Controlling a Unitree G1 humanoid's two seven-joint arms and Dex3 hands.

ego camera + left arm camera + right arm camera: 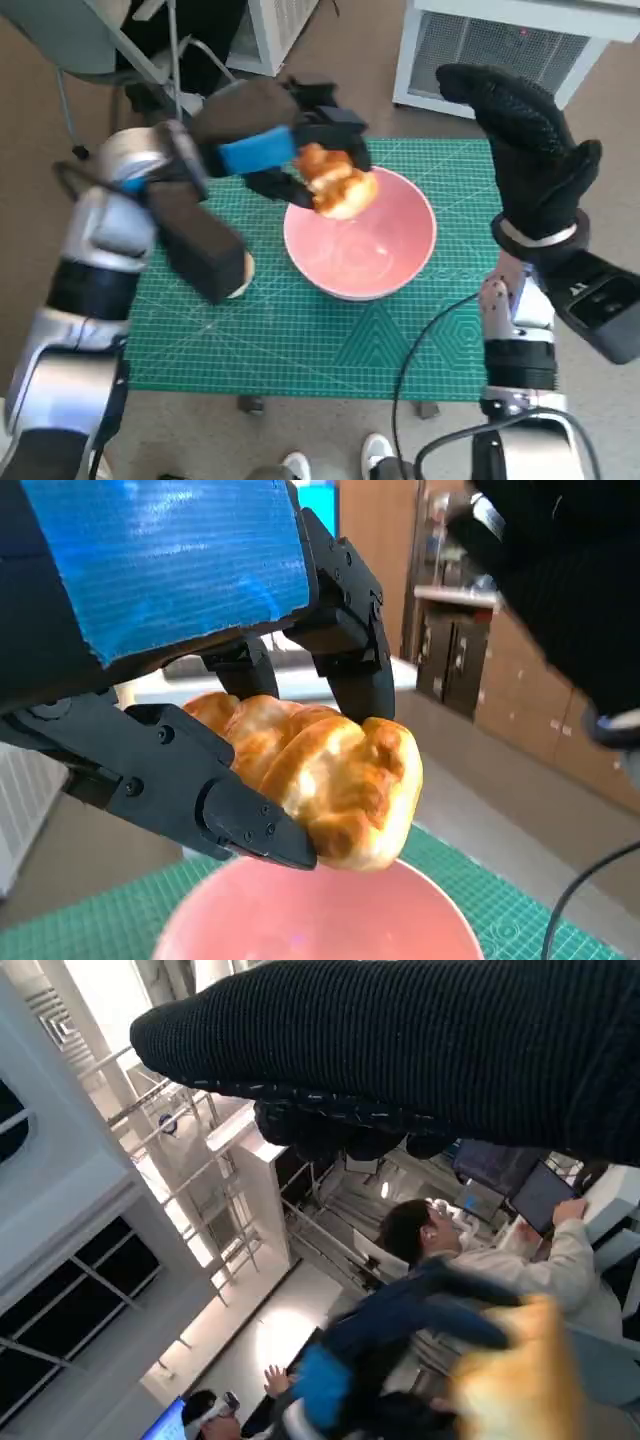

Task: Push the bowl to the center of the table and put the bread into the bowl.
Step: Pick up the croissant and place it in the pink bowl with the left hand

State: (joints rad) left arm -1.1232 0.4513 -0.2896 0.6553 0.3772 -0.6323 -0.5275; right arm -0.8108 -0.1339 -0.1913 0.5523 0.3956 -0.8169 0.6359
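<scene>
I am gripping the bread [338, 184] with my left hand [275, 140], black fingers [200, 790] closing on it from both sides. In the head view the bread is hanging over the rim of the pink bowl [400, 255] at about the bowl's 11 o'clock, above the bowl and not resting in it. Its long axis is running roughly from 10 o'clock to 4 o'clock in that view, with the paler, rounded end pointing toward the bowl's middle.

The bowl is sitting upright on the green cutting mat [300, 340], near the mat's middle. My right hand [535, 150] is hovering at the bowl's 3 o'clock side, raised above the mat, fingers spread and holding nothing.

The left wrist view is showing what the head view is not: the bread's ridged, golden-brown crust [330, 770], the gap between its underside and the bowl rim [320, 910] below it, and where the fingers are pressing. The right wrist view is showing mostly the glove [420, 1050]; the bread is appearing there only as an orange blur [520, 1380], and a person [480, 1260] is sitting at a desk beyond. The mat and the bowl are not appearing in that view.
</scene>
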